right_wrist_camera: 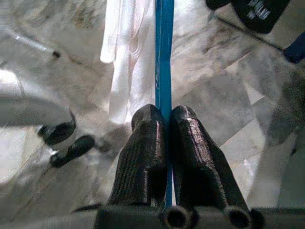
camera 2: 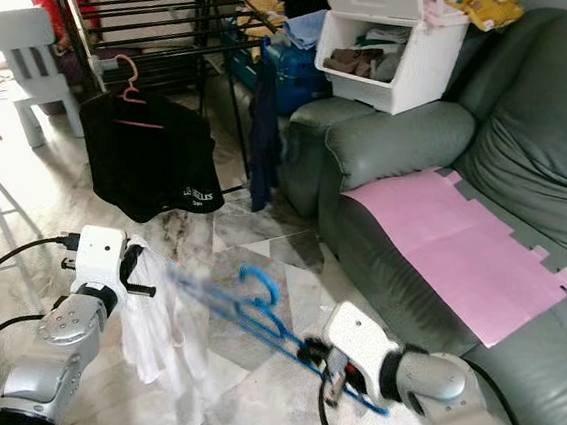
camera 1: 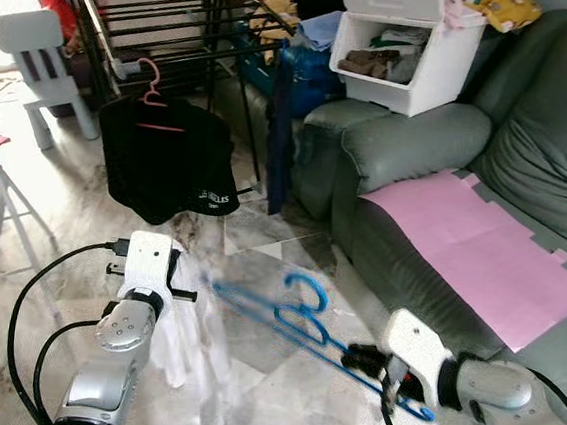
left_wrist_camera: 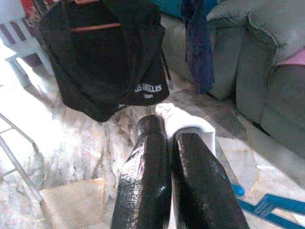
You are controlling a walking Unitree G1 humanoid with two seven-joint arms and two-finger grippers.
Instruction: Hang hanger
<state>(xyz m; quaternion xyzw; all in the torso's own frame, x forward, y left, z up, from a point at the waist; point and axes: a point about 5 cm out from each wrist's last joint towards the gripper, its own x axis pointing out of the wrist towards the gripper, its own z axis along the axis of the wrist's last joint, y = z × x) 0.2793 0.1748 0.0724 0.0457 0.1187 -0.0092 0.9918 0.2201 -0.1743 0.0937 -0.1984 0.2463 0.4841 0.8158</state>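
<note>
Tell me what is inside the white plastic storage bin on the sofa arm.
The white plastic storage bin holds folded dark and light clothes at its open front; its walls and lid hide whatever lies deeper.

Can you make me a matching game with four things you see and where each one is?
Things:
1. blue hanger
2. white cloth
3. black shirt
4. pink mat

Places:
A. lying on the sofa seat
B. pinched in the left gripper
C. hanging from the rack on a pink hanger
D. clamped in the right gripper

Pairs: 1-D, 2-B, 3-C, 4-A
</note>
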